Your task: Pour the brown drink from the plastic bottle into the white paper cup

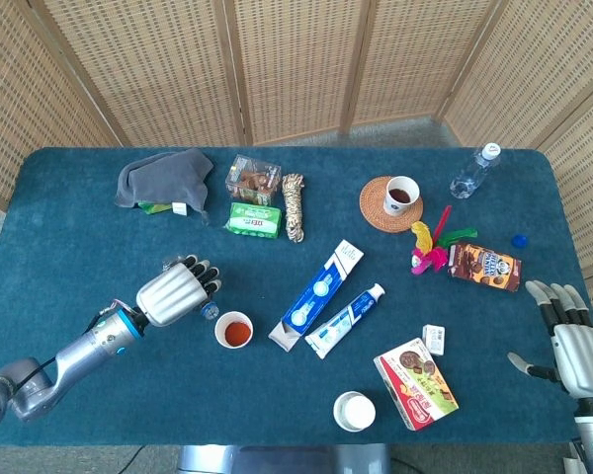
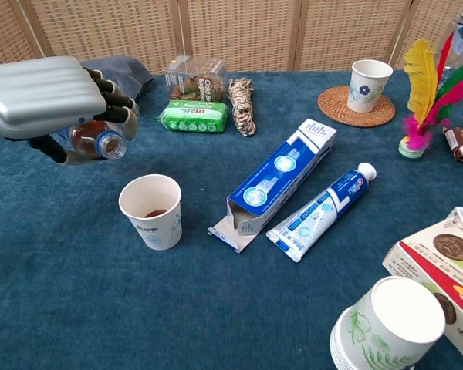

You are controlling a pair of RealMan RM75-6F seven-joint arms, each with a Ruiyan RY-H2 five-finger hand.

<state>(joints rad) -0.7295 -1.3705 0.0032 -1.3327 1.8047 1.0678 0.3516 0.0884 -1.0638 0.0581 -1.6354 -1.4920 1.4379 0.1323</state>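
Observation:
My left hand (image 1: 173, 291) (image 2: 50, 99) grips a small plastic bottle (image 2: 95, 141) holding brown drink, tipped on its side with the open mouth (image 1: 210, 311) pointing toward the white paper cup (image 1: 234, 330) (image 2: 151, 210). The mouth hangs just left of and above the cup's rim. A little brown liquid lies in the cup's bottom. My right hand (image 1: 568, 341) hovers open at the table's right edge, far from both, holding nothing.
A toothpaste box (image 1: 316, 294) and tube (image 1: 346, 319) lie right of the cup. A second paper cup (image 1: 354, 411), snack boxes (image 1: 415, 383), a cup on a coaster (image 1: 400, 196), a grey cloth (image 1: 163, 178) and a water bottle (image 1: 473, 172) dot the table.

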